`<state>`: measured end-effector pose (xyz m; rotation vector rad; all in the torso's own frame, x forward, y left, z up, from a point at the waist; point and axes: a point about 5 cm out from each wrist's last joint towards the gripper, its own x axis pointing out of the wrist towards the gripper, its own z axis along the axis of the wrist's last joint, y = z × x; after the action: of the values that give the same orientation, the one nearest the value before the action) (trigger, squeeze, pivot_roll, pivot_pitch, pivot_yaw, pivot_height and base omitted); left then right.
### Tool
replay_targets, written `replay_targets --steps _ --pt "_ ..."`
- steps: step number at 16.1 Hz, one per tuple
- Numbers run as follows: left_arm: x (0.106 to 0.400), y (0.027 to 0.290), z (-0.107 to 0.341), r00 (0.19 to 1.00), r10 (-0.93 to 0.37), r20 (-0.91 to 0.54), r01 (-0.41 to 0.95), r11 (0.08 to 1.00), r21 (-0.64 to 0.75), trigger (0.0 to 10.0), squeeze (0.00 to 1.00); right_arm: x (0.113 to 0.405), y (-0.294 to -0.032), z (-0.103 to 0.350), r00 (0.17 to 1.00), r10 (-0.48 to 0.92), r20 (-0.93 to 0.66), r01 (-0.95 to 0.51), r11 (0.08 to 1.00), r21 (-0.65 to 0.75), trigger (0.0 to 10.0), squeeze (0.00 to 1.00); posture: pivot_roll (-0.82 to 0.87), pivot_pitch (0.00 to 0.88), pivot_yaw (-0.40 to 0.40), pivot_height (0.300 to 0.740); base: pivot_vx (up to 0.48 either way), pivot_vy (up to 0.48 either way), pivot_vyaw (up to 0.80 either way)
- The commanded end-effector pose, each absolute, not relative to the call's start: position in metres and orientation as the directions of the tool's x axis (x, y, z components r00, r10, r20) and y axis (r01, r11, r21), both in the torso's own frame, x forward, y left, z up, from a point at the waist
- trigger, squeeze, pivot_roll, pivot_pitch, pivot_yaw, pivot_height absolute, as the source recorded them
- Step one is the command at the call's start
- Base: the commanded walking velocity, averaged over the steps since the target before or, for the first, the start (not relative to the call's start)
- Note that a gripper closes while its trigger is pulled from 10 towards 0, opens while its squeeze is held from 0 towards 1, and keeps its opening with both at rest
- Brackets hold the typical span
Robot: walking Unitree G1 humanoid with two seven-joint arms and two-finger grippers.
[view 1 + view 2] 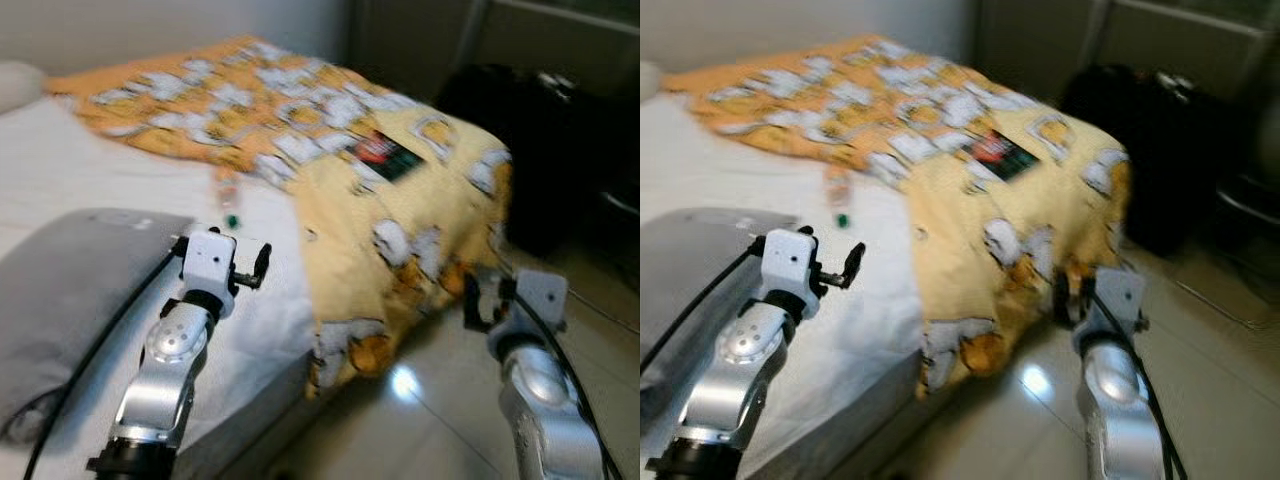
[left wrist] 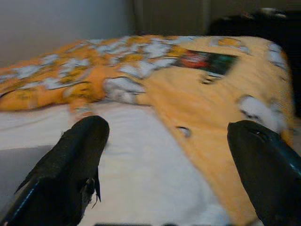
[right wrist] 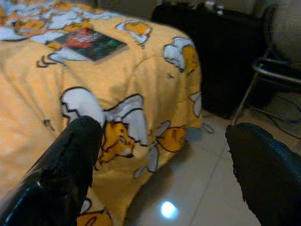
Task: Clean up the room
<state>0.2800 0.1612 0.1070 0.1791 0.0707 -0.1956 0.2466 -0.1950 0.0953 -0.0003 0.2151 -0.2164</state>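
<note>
A yellow blanket [image 1: 340,130] printed with white and orange cartoon figures lies rumpled over the bed and hangs off its corner. On the blanket rests a dark book with a red and green cover [image 1: 385,155]. A small clear bottle with a green cap [image 1: 229,200] lies on the white sheet [image 1: 120,180] beside the blanket's edge. My left gripper [image 1: 252,268] is open above the sheet, short of the bottle, with nothing between its black fingers [image 2: 75,160]. My right gripper [image 1: 478,298] is open and empty, low beside the hanging blanket corner.
A grey pillow [image 1: 70,280] lies on the bed at my left. Black luggage [image 1: 530,130] stands against the far wall on the right, next to a chair with a metal frame [image 3: 277,61]. Shiny tiled floor [image 1: 420,400] runs beside the bed.
</note>
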Motion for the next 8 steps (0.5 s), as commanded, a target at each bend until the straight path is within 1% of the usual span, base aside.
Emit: replay_targets --steps 1,2,3,4,8 --pt "0.2818 0.1611 0.1099 0.977 -0.198 -0.074 0.208 0.962 0.178 10.0 0.0 0.2423 -0.1948 0.0889 0.948 -0.217 -0.233 0.217 0.976 -0.024 10.0 0.0 -0.1 0.0 0.015 0.74 0.0 0.0 -0.77" --pt "0.2818 0.1611 0.1103 0.977 -0.201 -0.07 0.21 0.962 0.174 10.0 0.0 0.2423 -0.1948 0.0889 0.948 -0.216 -0.232 0.216 0.976 -0.026 10.0 0.0 -0.1 0.0 0.014 0.74 0.0 0.0 -0.77" --pt "0.2819 0.1612 0.1104 0.977 -0.202 -0.068 0.211 0.962 0.173 10.0 0.0 0.2424 -0.1946 0.0891 0.95 -0.215 -0.227 0.215 0.976 -0.028 10.0 0.0 -0.1 0.0 0.015 0.74 0.0 0.0 -0.5" --pt "0.282 0.1605 0.1107 0.976 -0.209 -0.066 0.218 0.961 0.169 10.0 0.0 0.2424 -0.1938 0.0896 0.953 -0.209 -0.22 0.208 0.978 -0.028 10.0 0.0 -0.1 0.0 0.018 0.74 0.0 0.0 0.0" --pt "0.2824 0.1601 0.1105 0.975 -0.212 -0.064 0.22 0.961 0.168 10.0 0.0 0.2425 -0.191 0.09 0.959 -0.189 -0.211 0.184 0.982 -0.044 10.0 0.0 -0.11 0.0 0.024 0.74 0.261 0.0 0.0"
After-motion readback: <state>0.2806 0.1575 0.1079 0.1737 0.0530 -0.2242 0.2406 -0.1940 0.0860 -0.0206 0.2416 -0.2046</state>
